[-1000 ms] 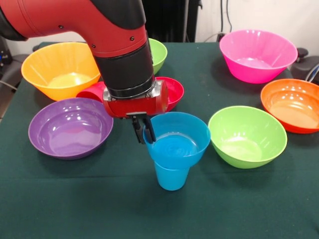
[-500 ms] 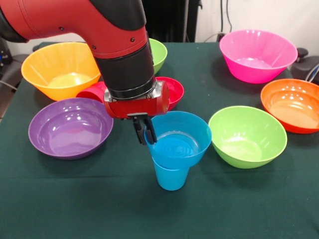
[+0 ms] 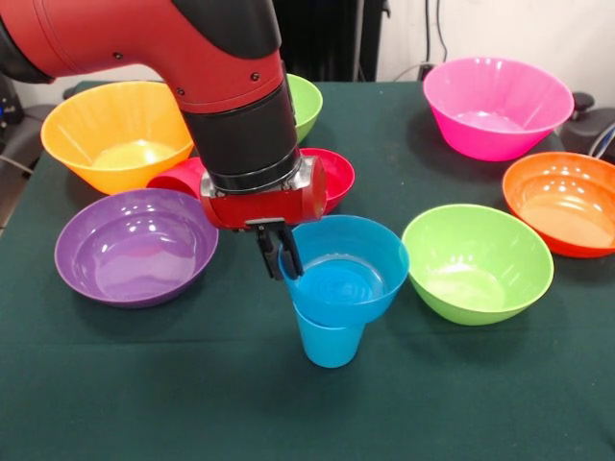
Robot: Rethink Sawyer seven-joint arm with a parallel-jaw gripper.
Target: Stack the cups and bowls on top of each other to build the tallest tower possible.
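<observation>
Nearest, at lower centre of the frame, the sky-blue ribbed plastic cup (image 3: 330, 341) stands upright with the small glossy blue plastic bowl (image 3: 342, 268) seated in its mouth. The gripper (image 3: 279, 252) pinches that bowl's left rim, 1 finger inside and 1 outside. Judged from this, the step is setting the bowl: it should sit level and centred before the jaws part, and the lift should go straight up so the rim is not dragged. Left lies the purple bowl (image 3: 135, 246), right the lime green bowl (image 3: 478, 262). Behind the wrist sit the small red bowl (image 3: 332, 176) and something red (image 3: 178, 179), perhaps the red cup, crowding any next reach. Farther back stand yellow-orange (image 3: 115, 132), orange (image 3: 567, 201) and pink (image 3: 497, 104) bowls.
</observation>
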